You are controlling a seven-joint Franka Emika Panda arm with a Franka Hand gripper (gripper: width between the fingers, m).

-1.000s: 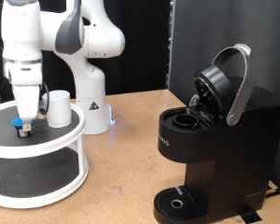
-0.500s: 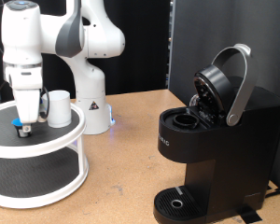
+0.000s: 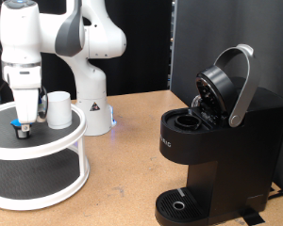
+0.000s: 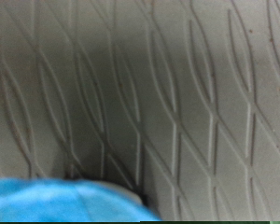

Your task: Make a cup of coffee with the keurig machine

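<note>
so the claw point(image 3: 24, 125) is down on the top tier of the white two-level round stand point(image 3: 47, 151) at the exterior view's left, right over a small dark pod with a blue top point(image 3: 24, 131). can't tell from either view whether the fingers are spread or already pinching it; the wrist view is just blurry blue foil point(image 4: 70, 201) at one edge over the stand's dark ribbed mat point(image 4: 159, 93). the cup point(image 3: 59, 108) sits just beside the claw on that same tier, plain white ceramic, cylindrical. i'd guess it's stiff, fairly light but chippy if knocked, and glazed so a bit slippery; pinching across the rim wall or the handle looks like the safest hold. the pod looks like light thin plastic with a soft foil lid, so take it by the sides, not the top. the keurig machine point(image 3: 222, 141) is well apart at the exterior view's right on the wooden table point(image 3: 123, 188), boxy matte black plastic, lid swung up on its silver-grey handle band, pod chamber showing, round drip tray at the base with nothing on it.
</note>
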